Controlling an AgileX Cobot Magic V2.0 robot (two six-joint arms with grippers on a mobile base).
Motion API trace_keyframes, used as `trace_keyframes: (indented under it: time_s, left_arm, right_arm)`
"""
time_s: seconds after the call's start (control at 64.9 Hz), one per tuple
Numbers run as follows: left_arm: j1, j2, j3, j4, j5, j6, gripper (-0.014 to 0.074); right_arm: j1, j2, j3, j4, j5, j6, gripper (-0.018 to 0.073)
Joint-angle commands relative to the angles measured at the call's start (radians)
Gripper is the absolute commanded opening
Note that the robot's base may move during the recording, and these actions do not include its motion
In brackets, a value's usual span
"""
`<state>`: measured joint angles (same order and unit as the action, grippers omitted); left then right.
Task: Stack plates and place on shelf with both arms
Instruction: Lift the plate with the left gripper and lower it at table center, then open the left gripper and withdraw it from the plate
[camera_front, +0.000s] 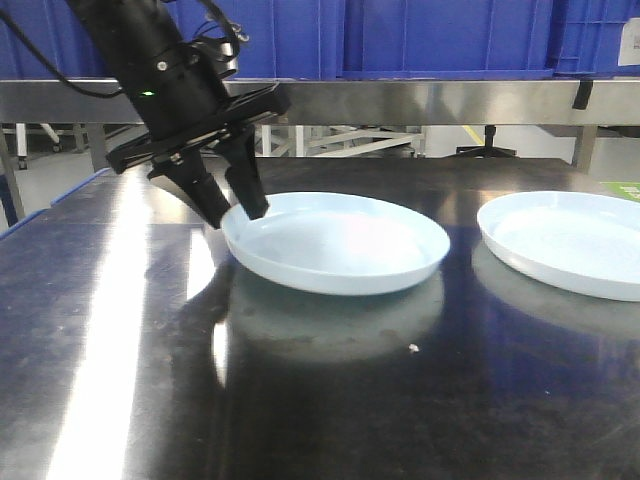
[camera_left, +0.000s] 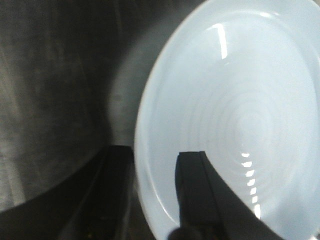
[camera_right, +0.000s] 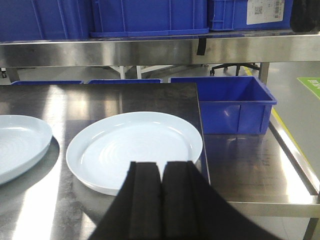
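Two pale bluish-white plates are in view, the right one on the dark steel table and the left one a little above it. The left plate is at the centre, the right plate at the right edge. My left gripper is open and straddles the left plate's far-left rim. In the left wrist view the gripper has one finger outside the plate and one inside. My right gripper is shut and empty, just short of the right plate's near rim. The left plate shows at the left there. The steel shelf rail runs behind the table.
Blue crates fill the shelf tier above the rail. Another blue crate sits low beyond the table's right edge, on a lower steel surface. A small white crumb lies on the table in front of the left plate.
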<state>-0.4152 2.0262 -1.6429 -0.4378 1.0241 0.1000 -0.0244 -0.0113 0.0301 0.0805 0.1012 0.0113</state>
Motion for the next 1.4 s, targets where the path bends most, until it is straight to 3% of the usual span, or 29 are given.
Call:
trace_keyframes:
  time_s: [0.0,0.4,0.554,0.755,0.939,1.186,1.263,1.386]
  left_arm:
    - [-0.025,-0.086,-0.026,-0.020,0.005,-0.007,0.0327]
    - [-0.067,-0.250,0.106,0.107,-0.028,-0.007,0.0321]
    - [-0.067,-0.369,0.235,0.164,-0.197,-0.007,0.0239]
    - [-0.067,-0.556,0.473,0.237,-0.539,-0.007,0.0081]
    - [-0.067,-0.711,0.688,0.305,-0.767,-0.007,0.0082]
    - [-0.055,-0.931,0.962,0.321,-1.071,-0.001,0.0082]
    - [-0.030,-0.992,1.031,0.321,-1.130,0.017,0.0082]
    - [0.042,-1.103,1.113,0.321,-1.129,0.017,0.0082]
  right_arm:
    - [-0.004,-0.019,0.000,-0.011,-0.083,-0.011,0.0047]
    - [-0.004,-0.019,0.000,-0.011,-0.083,-0.011,0.0047]
    - [-0.004,-0.019,0.000,-0.011,-0.083,-0.011,0.0047]
    - [-0.004,-0.019,0.000,-0.011,-0.083,-0.011,0.0047]
    - [-0.004,-0.019,0.000,-0.011,-0.083,-0.011,0.0047]
    - [-0.004,-0.019,0.000,-0.011,-0.083,-0.011,0.0047]
    - [-0.004,-0.019,0.000,-0.011,-0.083,-0.011,0.0047]
    - [-0.004,-0.019,0.000,-0.011,-0.083,-0.011,0.0047]
